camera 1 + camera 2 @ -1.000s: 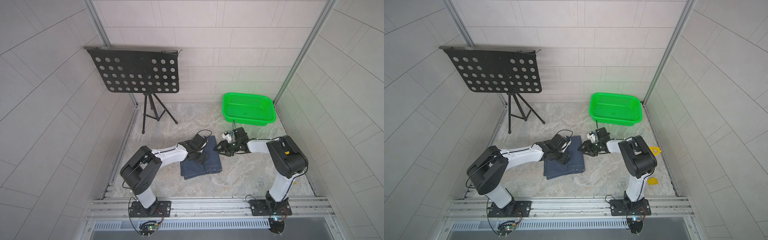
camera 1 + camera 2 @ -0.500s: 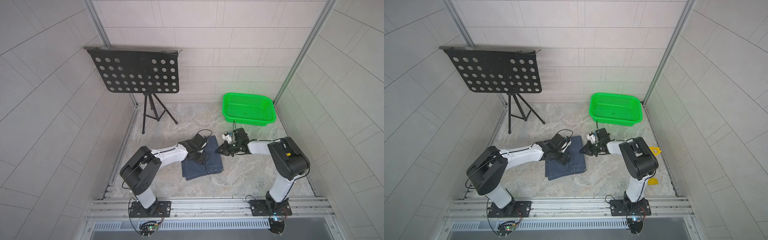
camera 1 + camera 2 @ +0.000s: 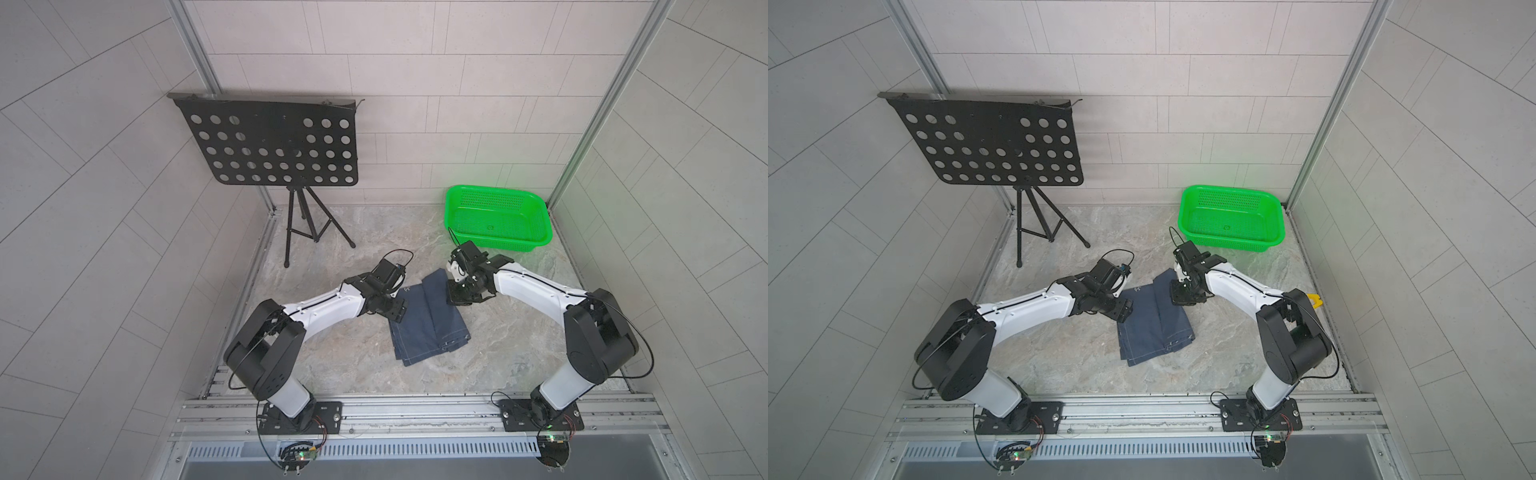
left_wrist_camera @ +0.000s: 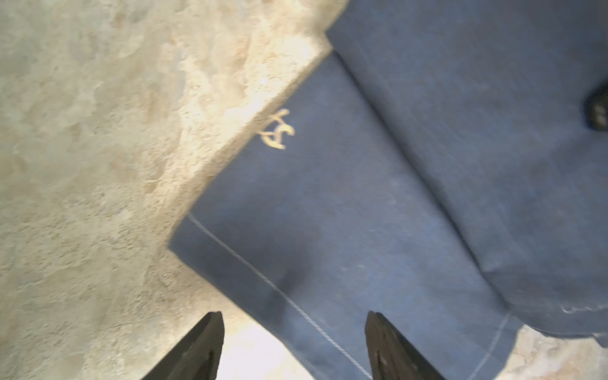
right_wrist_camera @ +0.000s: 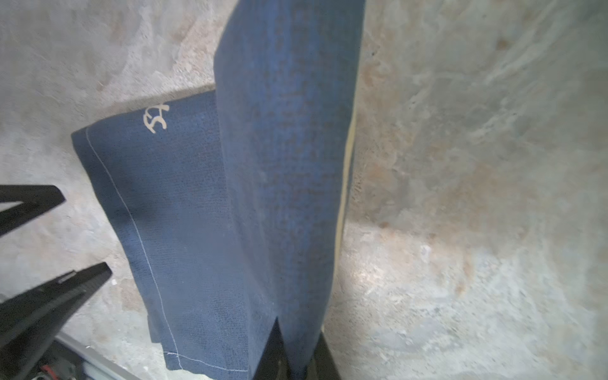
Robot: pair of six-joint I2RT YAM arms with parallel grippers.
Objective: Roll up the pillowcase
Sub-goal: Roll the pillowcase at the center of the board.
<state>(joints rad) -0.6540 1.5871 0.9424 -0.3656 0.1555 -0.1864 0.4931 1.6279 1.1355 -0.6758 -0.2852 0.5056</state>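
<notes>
A black music stand (image 3: 270,145) stands at the far left. The left gripper (image 4: 292,322) hovers with its jaws spread wide over the left edge of the pillowcase (image 3: 432,328), which lies folded on the stone floor (image 3: 353,365) mid-scene. The right gripper (image 5: 297,342) pinches a fold at its far right edge. At the far right, the green basket (image 3: 484,199) stands apart from the cloth.

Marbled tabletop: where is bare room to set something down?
Free: between black music stand tripod and green plastic basket; between navy-blue cloth pillowcase and aluminium front rail. Crowded: pillowcase's far half, with left end effector and right end effector.
</notes>
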